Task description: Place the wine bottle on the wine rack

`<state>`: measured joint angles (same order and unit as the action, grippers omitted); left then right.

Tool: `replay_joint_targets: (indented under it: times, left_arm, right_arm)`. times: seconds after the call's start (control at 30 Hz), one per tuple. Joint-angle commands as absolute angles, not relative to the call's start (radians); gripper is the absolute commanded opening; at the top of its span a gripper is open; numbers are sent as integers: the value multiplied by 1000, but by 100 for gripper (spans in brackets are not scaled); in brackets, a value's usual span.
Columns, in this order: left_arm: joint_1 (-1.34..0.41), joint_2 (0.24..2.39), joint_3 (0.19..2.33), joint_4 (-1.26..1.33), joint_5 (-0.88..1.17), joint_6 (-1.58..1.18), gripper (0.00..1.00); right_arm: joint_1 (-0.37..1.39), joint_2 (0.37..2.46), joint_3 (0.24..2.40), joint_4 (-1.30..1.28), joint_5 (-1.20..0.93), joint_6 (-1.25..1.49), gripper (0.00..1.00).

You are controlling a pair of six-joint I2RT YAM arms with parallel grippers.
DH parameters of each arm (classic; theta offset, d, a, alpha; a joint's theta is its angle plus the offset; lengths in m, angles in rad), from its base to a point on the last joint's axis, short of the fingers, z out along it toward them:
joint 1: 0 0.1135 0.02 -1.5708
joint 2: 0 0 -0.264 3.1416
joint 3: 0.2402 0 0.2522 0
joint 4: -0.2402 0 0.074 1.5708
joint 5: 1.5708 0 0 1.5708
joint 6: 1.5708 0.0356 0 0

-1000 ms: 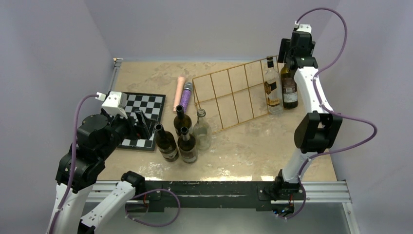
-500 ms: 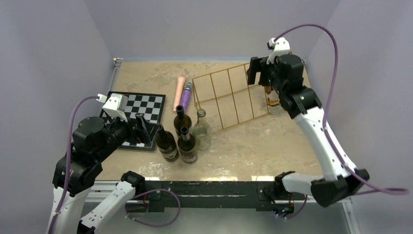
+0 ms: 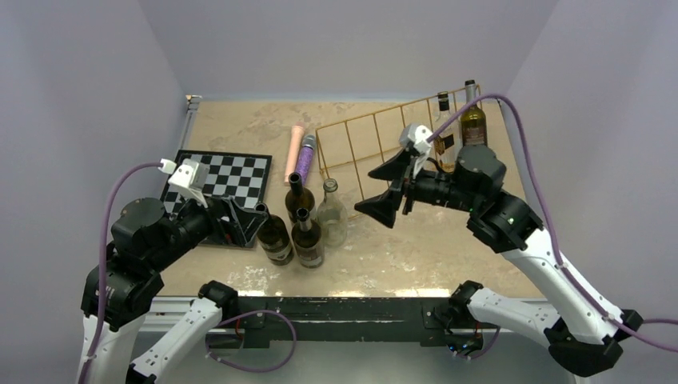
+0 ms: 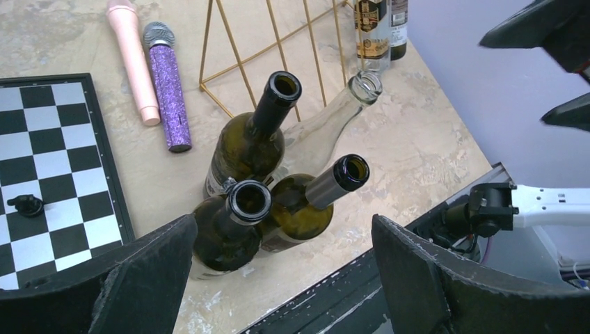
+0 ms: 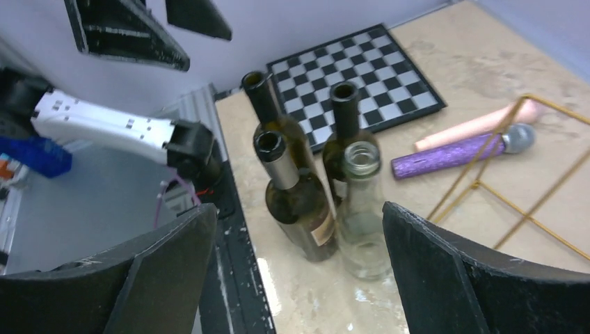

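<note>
Three dark green wine bottles and a clear glass bottle stand in a tight cluster mid-table; they also show in the left wrist view and the right wrist view. The golden wire wine rack stands behind them, with two bottles in its right end. My left gripper is open and empty, just left of the cluster. My right gripper is open and empty, in the air to the right of the cluster, in front of the rack.
Two more bottles stand at the back right in the rack's right end. A chessboard lies at the left with a small black piece on it. A pink microphone and a purple one lie beside the rack's left end.
My right arm has swung from the back right corner down and leftwards over the rack to face the bottle cluster. My left arm has shifted slightly towards the near edge.
</note>
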<state>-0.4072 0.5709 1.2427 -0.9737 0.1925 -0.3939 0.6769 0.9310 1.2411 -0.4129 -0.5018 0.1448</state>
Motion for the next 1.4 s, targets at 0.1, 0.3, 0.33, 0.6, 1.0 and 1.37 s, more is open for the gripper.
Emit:
replay_joint_targets:
  times: [0.1, 0.3, 0.33, 0.6, 1.0, 1.37]
  left_arm:
    - [-411, 533, 1264, -937, 251, -441, 99]
    - [-411, 528, 1264, -939, 264, -446, 99]
    - [-410, 528, 1264, -941, 267, -446, 99]
    - [-411, 531, 1256, -945, 247, -450, 99]
    - [-411, 556, 1260, -923, 269, -448, 99]
    - [-411, 536, 1238, -933, 261, -445, 99]
  right_arm:
    - [832, 1002, 1173, -259, -406, 114, 91]
    - [906, 1066, 1178, -263, -289, 75, 88]
    - [910, 1072, 1176, -259, -262, 76, 87]
    - [943, 1099, 1116, -202, -38, 36, 85]
    - [959, 1239, 1080, -37, -17, 42, 74]
    - [981, 1289, 1070, -36, 66, 50, 47]
